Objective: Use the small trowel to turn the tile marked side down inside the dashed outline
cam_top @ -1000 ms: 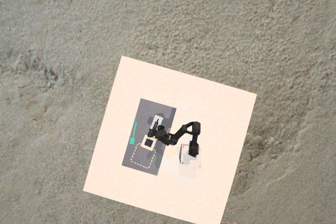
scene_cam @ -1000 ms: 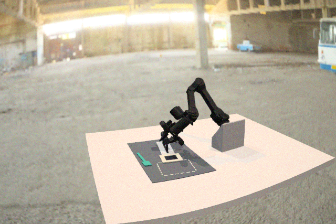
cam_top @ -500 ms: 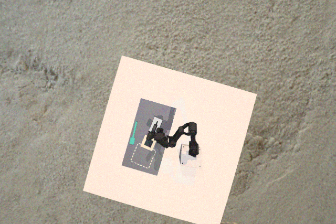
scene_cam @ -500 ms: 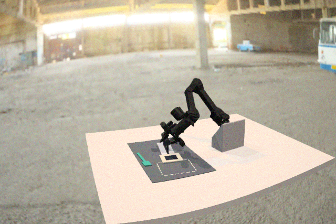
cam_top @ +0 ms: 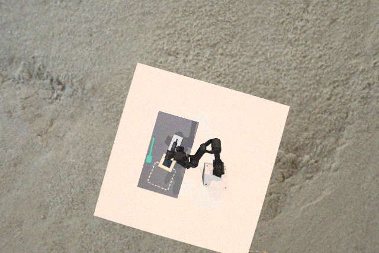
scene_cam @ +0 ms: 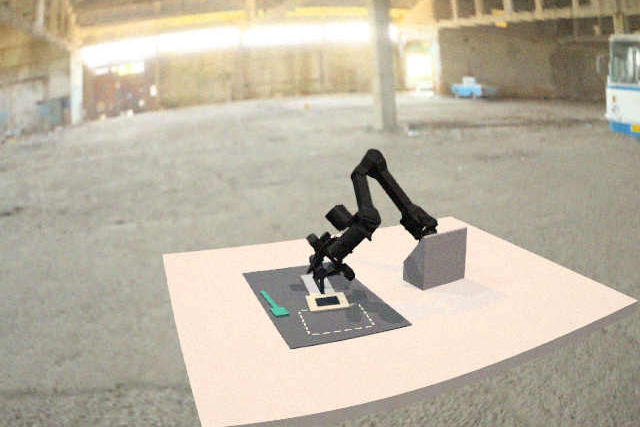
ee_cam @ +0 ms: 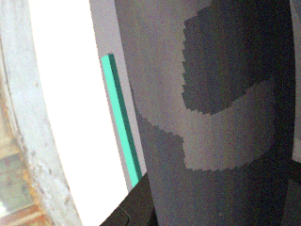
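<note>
Gripper closed on something at the cream tile, with the teal trowel lying apart

From left to right in the top view, a teal trowel-shaped tool (cam_top: 149,158) (scene_cam: 278,310) (ee_cam: 121,118) lies on the grey mat (cam_top: 147,182) (scene_cam: 289,337) (ee_cam: 104,19) near its long edge, away from the fingers. Next comes the dashed outline (cam_top: 157,186) (scene_cam: 309,333). The cream tile (cam_top: 161,166) (scene_cam: 341,301) reaches over one edge of it, most of the outline lying beyond the tile; its dark square shows upward. Whether the tile lies fully flat is unclear.

A pale strip (cam_top: 176,138) (scene_cam: 310,282) extends on the tile's other side, partly under the gripper (cam_top: 168,156) (scene_cam: 321,288) (ee_cam: 218,198). The fingers are partway apart, clamped on something too hidden to name. Their tips point down at the tile's edge; contact cannot be told. Farther right, the black arm (cam_top: 216,144) (scene_cam: 361,195) bends up and over to its grey block (cam_top: 205,179) (scene_cam: 447,262).
</note>
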### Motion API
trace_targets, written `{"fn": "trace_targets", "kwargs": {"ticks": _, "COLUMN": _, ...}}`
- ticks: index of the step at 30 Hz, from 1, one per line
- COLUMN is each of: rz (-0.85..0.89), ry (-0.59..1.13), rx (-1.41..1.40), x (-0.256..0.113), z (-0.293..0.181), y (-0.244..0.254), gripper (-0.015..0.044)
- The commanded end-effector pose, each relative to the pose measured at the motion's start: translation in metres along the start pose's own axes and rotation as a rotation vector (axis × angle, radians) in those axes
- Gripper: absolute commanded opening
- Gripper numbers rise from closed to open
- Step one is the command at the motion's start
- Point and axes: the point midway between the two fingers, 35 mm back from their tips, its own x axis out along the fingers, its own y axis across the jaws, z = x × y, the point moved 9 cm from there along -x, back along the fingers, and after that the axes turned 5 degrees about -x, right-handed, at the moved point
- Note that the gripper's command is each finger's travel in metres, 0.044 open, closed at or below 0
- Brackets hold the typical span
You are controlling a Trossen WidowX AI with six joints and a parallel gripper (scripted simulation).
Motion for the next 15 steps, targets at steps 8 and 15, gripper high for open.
{"fn": "trace_targets", "kwargs": {"ticks": 8, "rz": 0.025, "ry": 0.049, "rx": 0.059, "x": -0.011, "z": 0.006, "y": 0.014, "gripper": 0.0}}
{"fn": "trace_targets", "kwargs": {"ticks": 15, "rz": 0.025, "ry": 0.049, "rx": 0.059, "x": -0.018, "z": 0.002, "y": 0.023, "gripper": 0.0}}
